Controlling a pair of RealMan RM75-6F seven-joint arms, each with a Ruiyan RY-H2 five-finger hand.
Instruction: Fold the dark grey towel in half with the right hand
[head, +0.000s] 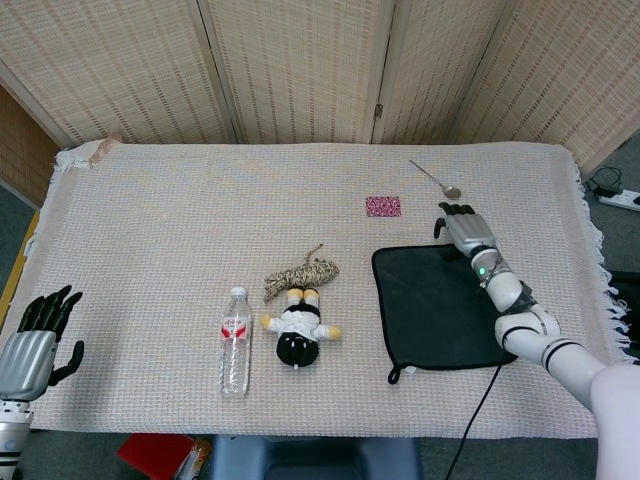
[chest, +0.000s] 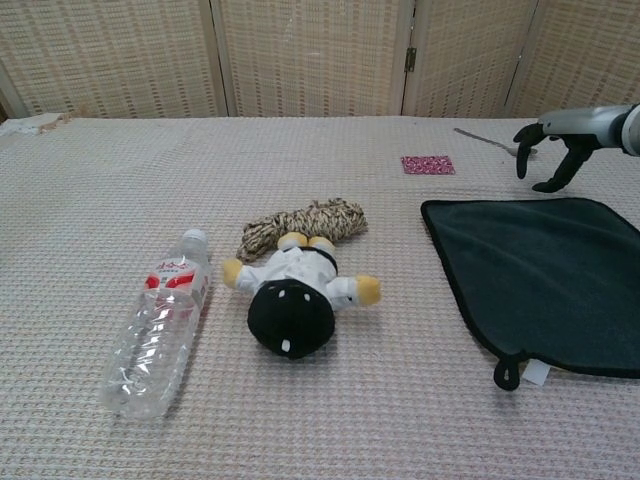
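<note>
Right hand over the towel's far edge

The dark grey towel (head: 445, 305) lies flat at centre right of the frame, its loop at the lower left corner. The right hand (head: 462, 228) sits above its upper right edge, fingers apart, holding nothing. The left hand (head: 35, 338) rests open at the lower left. A spoon (head: 436, 179) lies near the upper right

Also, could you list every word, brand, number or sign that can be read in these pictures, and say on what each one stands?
Red and white label on the water bottle: there is printing, but it is too blurred to read.
White tag at the corner of the dark grey towel: no print can be made out.
Pink patterned card: a pattern only, no legible text.
Nothing else carries text.
</note>
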